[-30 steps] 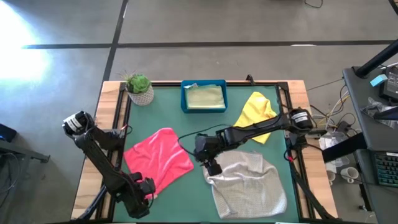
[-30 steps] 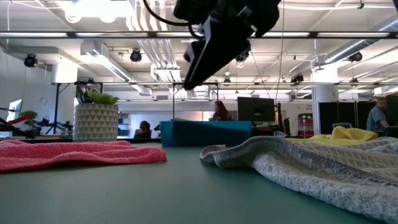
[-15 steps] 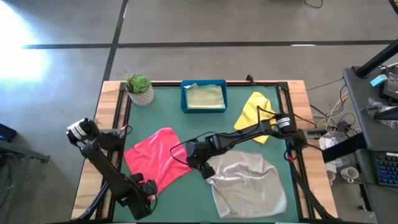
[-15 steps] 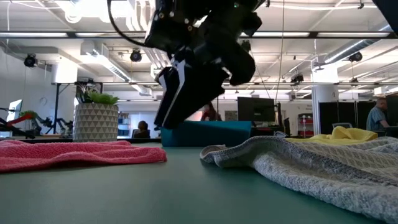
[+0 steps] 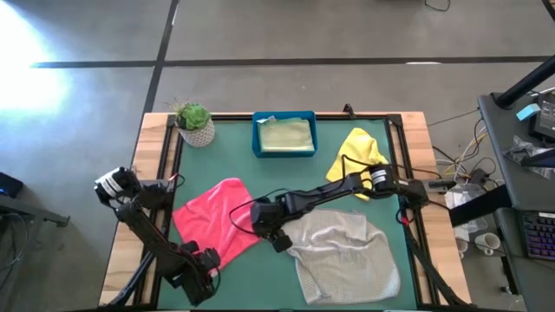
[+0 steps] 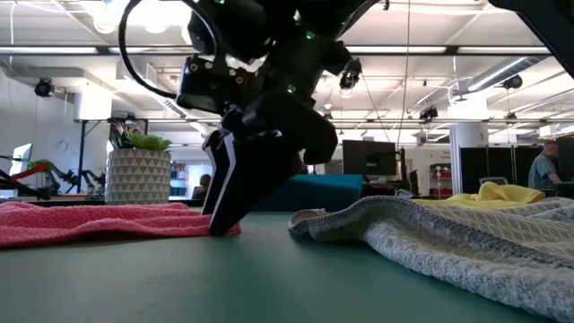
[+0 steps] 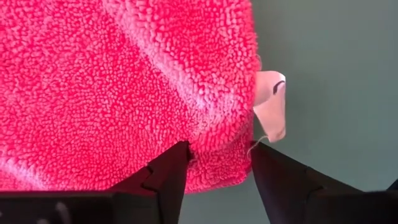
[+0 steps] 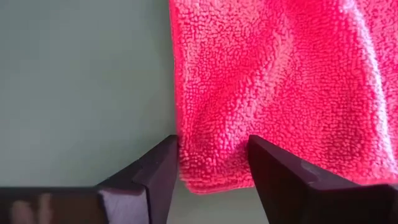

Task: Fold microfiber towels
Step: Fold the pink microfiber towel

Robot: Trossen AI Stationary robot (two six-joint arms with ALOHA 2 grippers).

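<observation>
My left gripper [image 7: 217, 163] parted astride a corner of the hot pink fuzzy microfiber towel [image 5: 218, 218] flat on the green table [image 5: 260, 178], my right gripper [image 8: 210, 163] parted astride another corner

pink towel [image 5: 221, 218] flat, left-centre | grey towel [image 5: 345, 254] rumpled, right | yellow towel [image 5: 355, 153] bunched, far right

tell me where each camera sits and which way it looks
High: overhead, straight down on the table; both arms show.
Low: table height, level across; right gripper at the pink towel.
Left wrist: past the left gripper, at a pink corner.
Right wrist: past its fingers, another corner.
All four share the pink towel.
</observation>
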